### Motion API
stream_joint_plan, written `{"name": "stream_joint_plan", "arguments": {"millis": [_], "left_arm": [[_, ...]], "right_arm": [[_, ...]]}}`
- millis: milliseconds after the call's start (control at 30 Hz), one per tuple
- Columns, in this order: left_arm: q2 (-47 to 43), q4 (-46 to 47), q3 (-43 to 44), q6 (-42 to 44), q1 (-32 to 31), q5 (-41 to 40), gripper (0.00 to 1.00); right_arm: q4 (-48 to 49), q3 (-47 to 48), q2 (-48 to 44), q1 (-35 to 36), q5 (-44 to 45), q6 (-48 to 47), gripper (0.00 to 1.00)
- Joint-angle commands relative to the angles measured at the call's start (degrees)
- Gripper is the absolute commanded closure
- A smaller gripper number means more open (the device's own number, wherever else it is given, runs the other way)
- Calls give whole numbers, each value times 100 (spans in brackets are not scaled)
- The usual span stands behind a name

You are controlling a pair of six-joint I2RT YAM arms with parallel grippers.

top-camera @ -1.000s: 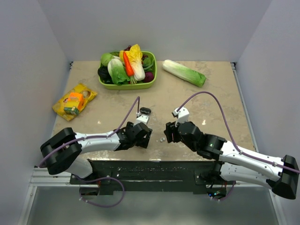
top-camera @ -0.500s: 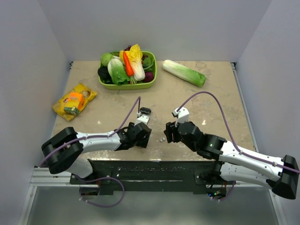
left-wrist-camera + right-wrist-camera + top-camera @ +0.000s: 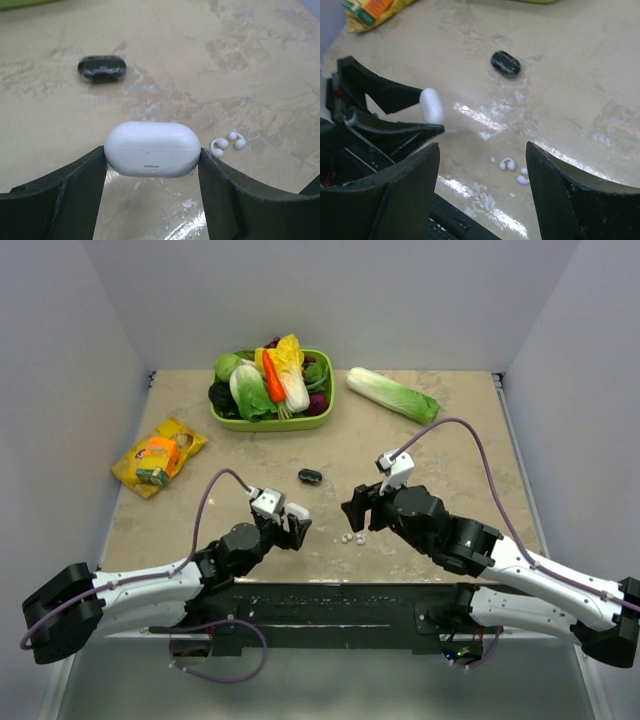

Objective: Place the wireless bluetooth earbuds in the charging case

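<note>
Clamping the closed case (image 3: 152, 149), the left gripper (image 3: 290, 523) readies it, earbuds (image 3: 227, 142) just right of it, right gripper (image 3: 482, 148) gaping empty nearby; opening the lid likely comes next.

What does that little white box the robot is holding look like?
The charging case is a smooth, glossy white plastic pill shape with rounded ends. A thin seam runs round it where the lid meets the base, and the lid is shut. Below the seam sits a small grey dash. It lies level, pinched at both ends by the left gripper's black fingers, and looks held above the table. Nothing else touches it.
</note>
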Motion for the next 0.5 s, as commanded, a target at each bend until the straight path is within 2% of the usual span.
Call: {"name": "stream_joint_plan", "arguments": {"millis": [0, 167, 233, 333, 467], "left_arm": [[-250, 3353, -693, 1303, -82, 517, 100], [-75, 4700, -824, 2672, -152, 1511, 100], [5, 5324, -878, 2929, -152, 1899, 100], [128, 5493, -764, 3185, -161, 2189, 100], [286, 5168, -439, 3361, -179, 2375, 100]], "right_arm": [[-129, 738, 119, 7, -688, -60, 27], [-156, 1107, 146, 7, -980, -174, 26], [-287, 1318, 259, 7, -1164, -332, 26], [-428, 1581, 585, 16, -1288, -464, 26], [-367, 1705, 787, 7, -1332, -535, 27]]}}
